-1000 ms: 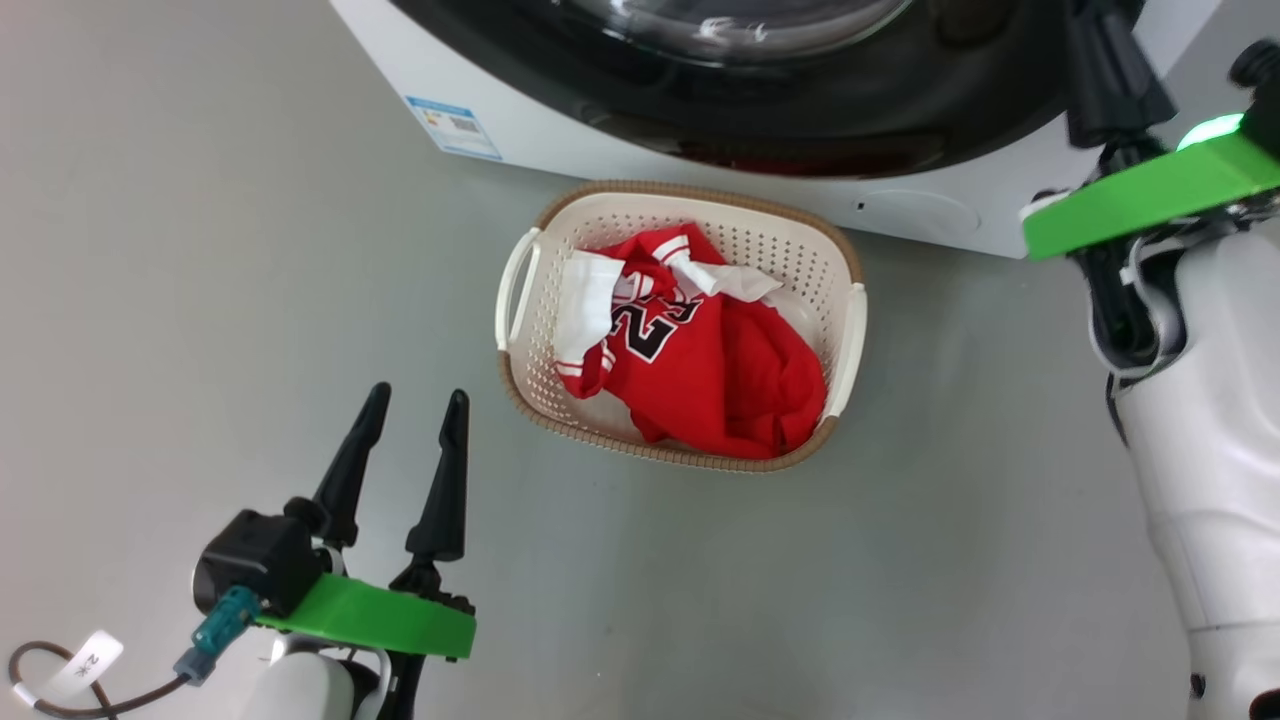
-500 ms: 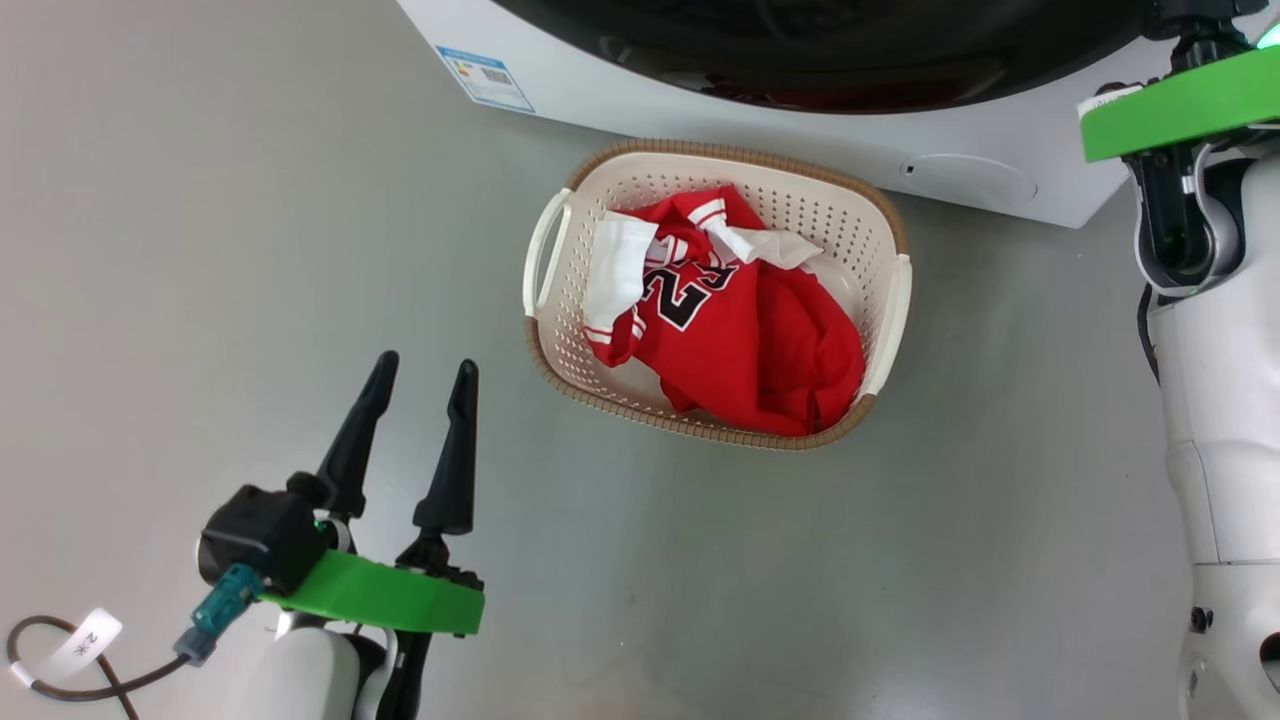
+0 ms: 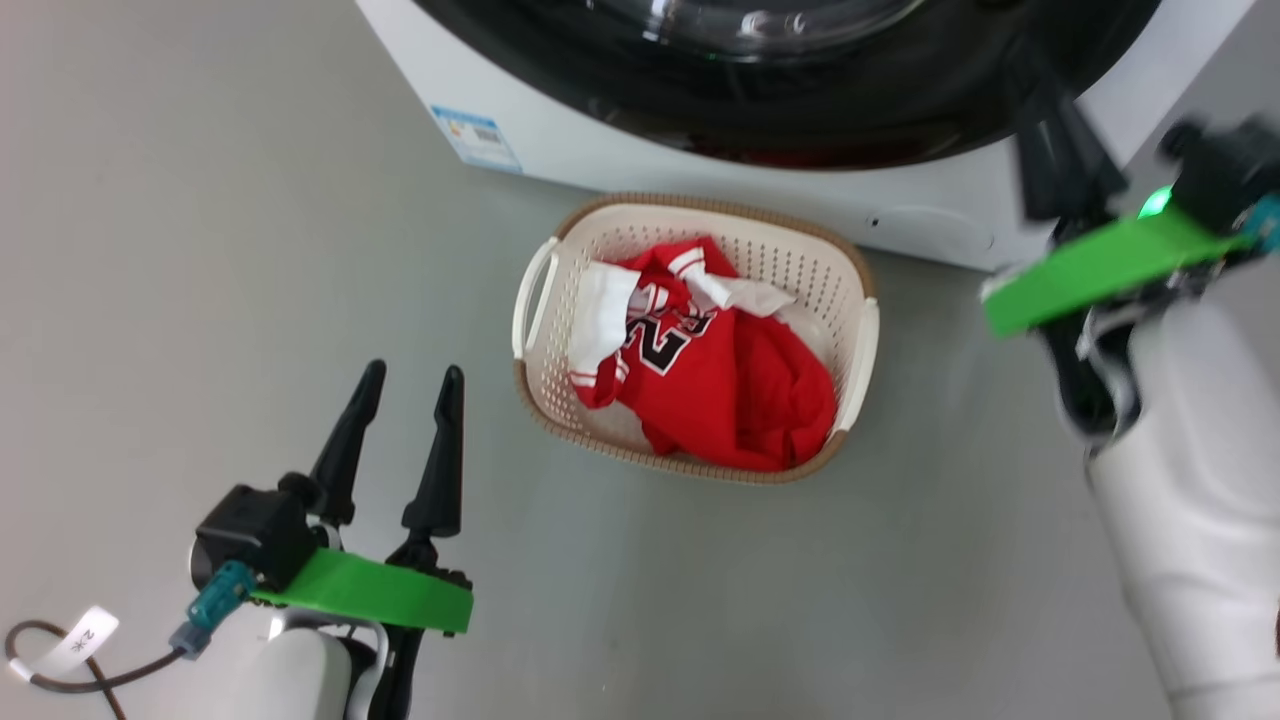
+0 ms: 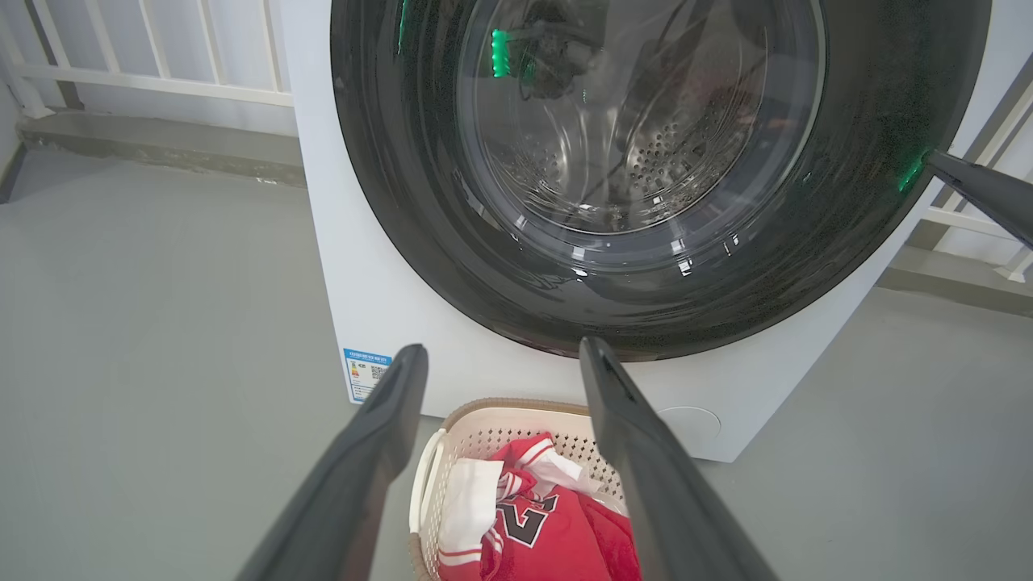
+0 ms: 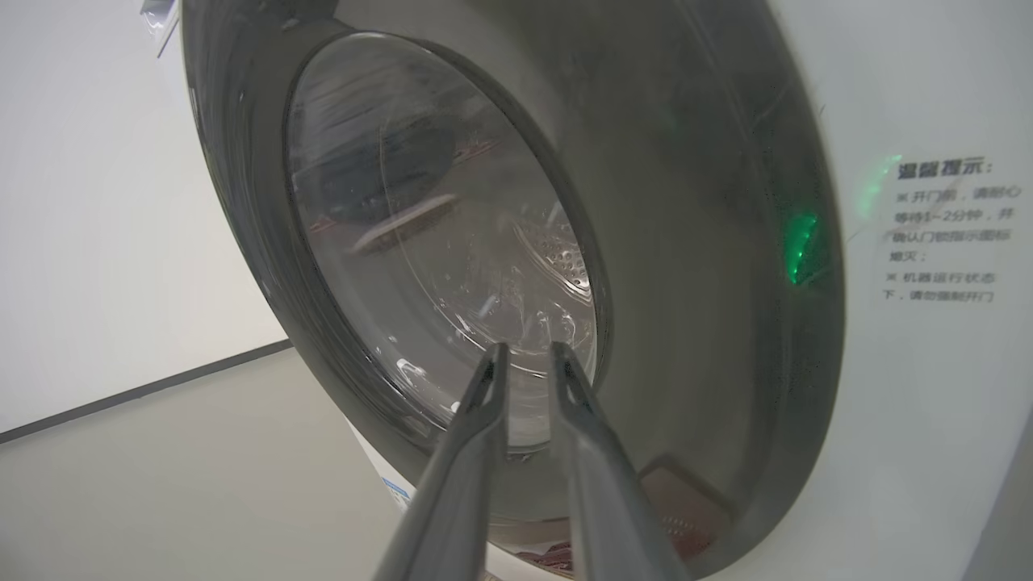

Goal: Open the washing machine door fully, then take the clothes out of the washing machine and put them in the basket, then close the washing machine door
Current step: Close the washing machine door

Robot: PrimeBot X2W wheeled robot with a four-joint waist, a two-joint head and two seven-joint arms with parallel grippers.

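Down on the grey floor, just before the washing machine [image 4: 379, 323]: basket [image 3: 560, 400] with the clothes [image 3: 730, 385] heaped inside — red jersey uppermost. Unloading judged done.

Washing machine door [image 4: 637, 161] seen lying flat against the white front; latched or not, cannot tell.

Right gripper [image 5: 526, 349] up by the door's right side, pointing at the glass, fingers nearly together, clamped on nothing. Touching the door or just off it, cannot tell. Left gripper [image 3: 412, 368] spread wide, empty, low to the left of the basket, well apart from the door.

Step in hand judged to be the closing. To do it well:
- press with the closed fingertips on the black rim, not on the glass bulge
- push square to the front, firmly enough for the catch
- draw straight back — no sideways drag across the gloss
- keep the arm clear of the basket below
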